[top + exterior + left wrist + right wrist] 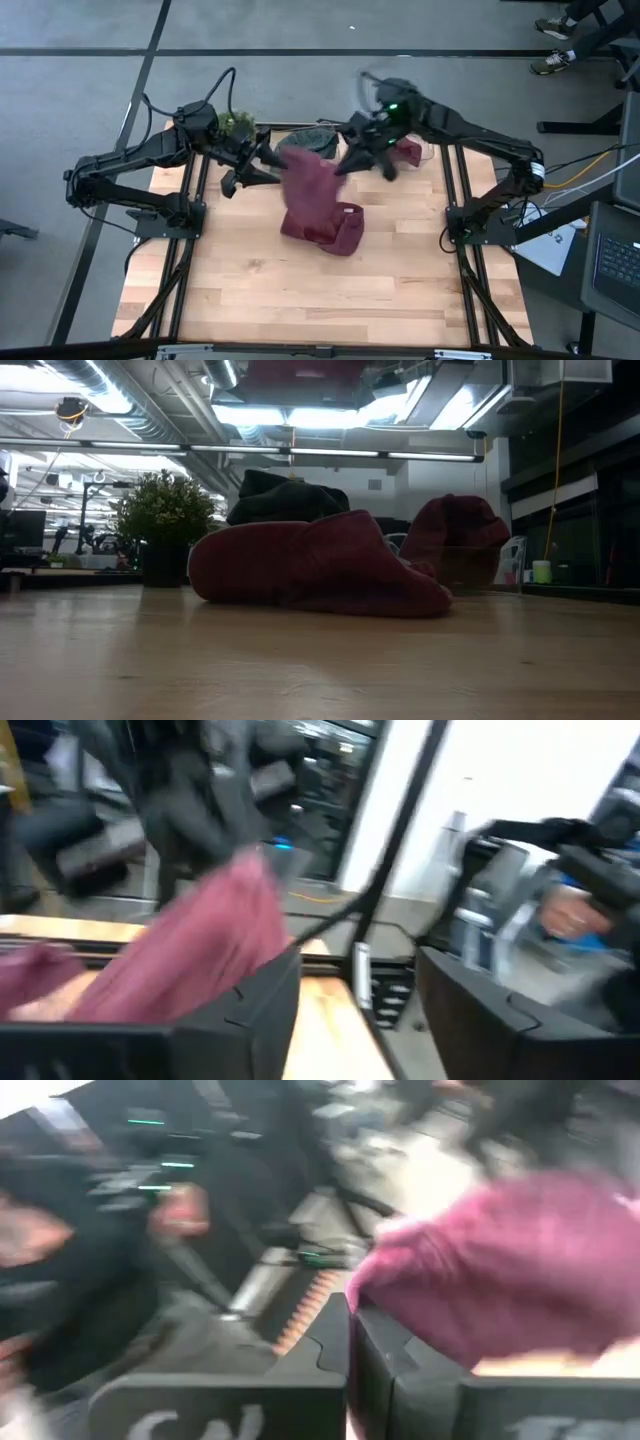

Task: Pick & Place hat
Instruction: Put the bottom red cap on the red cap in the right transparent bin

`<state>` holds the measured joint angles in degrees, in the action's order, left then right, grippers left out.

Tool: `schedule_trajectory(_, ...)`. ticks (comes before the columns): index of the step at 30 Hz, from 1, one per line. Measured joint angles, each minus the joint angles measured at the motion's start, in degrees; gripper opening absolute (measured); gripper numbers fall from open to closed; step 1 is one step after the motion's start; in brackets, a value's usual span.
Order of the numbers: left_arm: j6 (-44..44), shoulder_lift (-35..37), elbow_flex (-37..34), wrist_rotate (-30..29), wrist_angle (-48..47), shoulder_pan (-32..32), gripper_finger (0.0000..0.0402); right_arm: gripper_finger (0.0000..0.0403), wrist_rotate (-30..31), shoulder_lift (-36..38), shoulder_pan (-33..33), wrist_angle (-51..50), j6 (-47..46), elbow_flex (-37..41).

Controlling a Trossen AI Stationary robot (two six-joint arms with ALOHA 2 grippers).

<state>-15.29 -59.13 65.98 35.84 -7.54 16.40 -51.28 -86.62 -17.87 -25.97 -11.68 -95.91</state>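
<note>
Hanging centre-frame over the table (250,290), maroon hat (318,205) with long axis running upper-left to lower-right, top corner at right gripper (352,160), fingers pressed together, seemingly pinching it; left gripper (262,165) spread, just left; contact blurred, dark hat (305,140) behind half hidden.

Wrist views smear with motion blur (ceiling lights (300,415) glare overhead)
</note>
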Motion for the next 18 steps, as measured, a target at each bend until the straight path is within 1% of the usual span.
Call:
schedule_trajectory(2,0.02,0.00,-0.02,-3.71,0.04,0.25,0.0209,0.0002,6.54,-0.38,0.02,-1.87,-0.30,0.25)
schedule_trajectory(4,0.50,-0.16,0.00,-7.93,0.03,0.27,0.0225,0.0002,12.34,-0.12,0.00,-1.42,-1.71,0.21)
schedule_trajectory(7,2.29,-0.33,-0.02,-13.56,-0.20,0.26,0.0243,0.0002,22.44,0.29,0.00,-0.69,-6.23,-0.09)
schedule_trajectory(9,3.58,-0.61,-0.02,-17.05,0.00,0.13,0.0250,0.0002,27.58,0.01,0.00,-0.40,-8.52,-0.03)
schedule_trajectory(11,4.54,-1.17,-0.02,-20.57,-0.19,-0.25,0.0256,0.0002,30.72,-0.21,0.00,0.83,-9.35,0.15)
schedule_trajectory(14,6.71,-2.74,-0.02,-25.99,0.14,-1.25,0.0258,0.0002,33.18,0.00,0.02,4.48,-10.71,0.05)
schedule_trajectory(18,7.76,-5.91,-0.02,-34.80,0.07,-2.79,0.0258,0.0002,33.73,-0.03,0.02,7.37,-10.83,0.04)
